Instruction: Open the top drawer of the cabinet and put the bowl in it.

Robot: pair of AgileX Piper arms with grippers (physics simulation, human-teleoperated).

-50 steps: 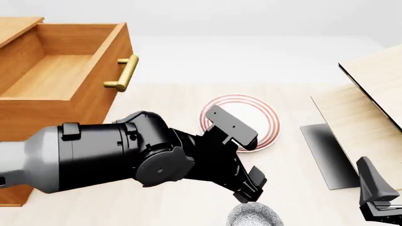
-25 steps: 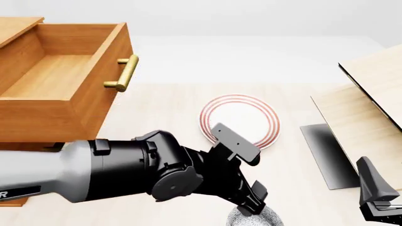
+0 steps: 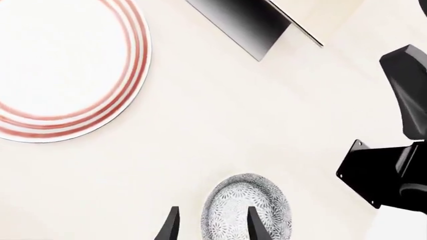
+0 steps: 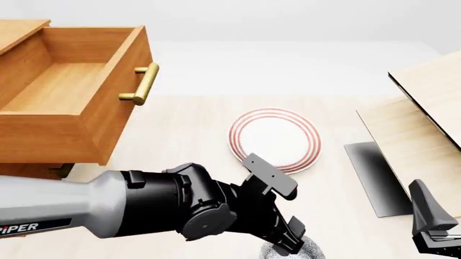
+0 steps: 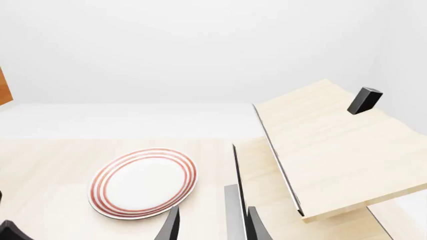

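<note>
The top drawer (image 4: 68, 89) of the orange-brown cabinet (image 4: 25, 171) stands pulled out and empty, its brass handle (image 4: 141, 83) facing right. The speckled bowl (image 3: 245, 209) sits on the table at the front edge of the front view (image 4: 311, 249), partly hidden there by my left arm. My left gripper (image 3: 211, 228) is open and low over the bowl. One finger (image 3: 253, 225) is over the bowl's inside and the other (image 3: 170, 227) is outside its rim. In the front view the left gripper (image 4: 290, 245) covers part of the bowl. My right gripper (image 4: 435, 237) is open and empty at the front right.
A flat white plate with red rings (image 4: 273, 139) lies mid-table, beyond the bowl. Pale light-wood panels (image 4: 425, 108) and a dark sheet (image 4: 374, 175) stand at the right. A second brass handle (image 4: 61, 170) shows below the drawer. The right gripper's black body (image 3: 393, 170) is to the right of the bowl.
My left arm has moved toward the near edge and down onto the bowl, uncovering the plate. The drawer and the right arm have not moved.
</note>
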